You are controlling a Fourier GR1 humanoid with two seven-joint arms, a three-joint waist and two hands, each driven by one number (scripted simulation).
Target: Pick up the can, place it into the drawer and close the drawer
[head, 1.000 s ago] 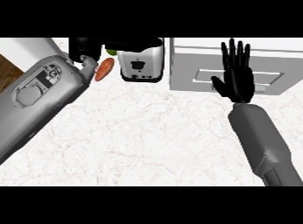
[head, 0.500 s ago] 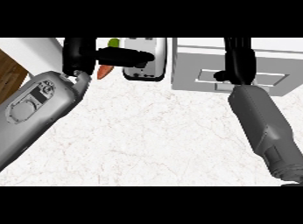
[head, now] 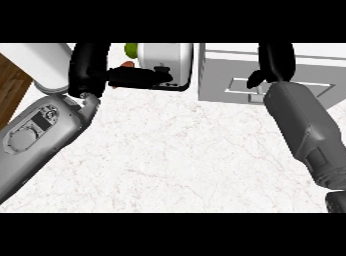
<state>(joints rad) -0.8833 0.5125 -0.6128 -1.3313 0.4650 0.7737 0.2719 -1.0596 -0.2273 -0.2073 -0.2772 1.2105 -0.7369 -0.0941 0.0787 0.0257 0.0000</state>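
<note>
The left hand (head: 95,70) sits in the upper left of the frame, its black palm turned toward a white toaster with a dark base, standing near the top centre of the marble counter (head: 176,160). The thumb reaches rightward and across the toaster's front near its dark base; where the other fingers go I cannot tell, since the frame's top edge cuts them off. So I cannot say whether the toaster is properly clasped or only touched from one side.

Just behind the thumb, between hand and toaster, a green object (head: 132,49) and a scrap of something orange-red (head: 126,64) peek out; what they are is too hidden to name.

The right hand (head: 275,60) is at the upper right, over the white drawer unit (head: 228,80), which sits just beside the toaster. Its fingers run out of view, so whether they are spread or curled I cannot tell.

What worries me: if the hold is one-sided, the toaster may skid away toward the drawer's wall. The hand may also nudge the small items behind it. And the right forearm (head: 309,130) lies across the drawer's front, which could crowd the left arm when the can is carried over.
</note>
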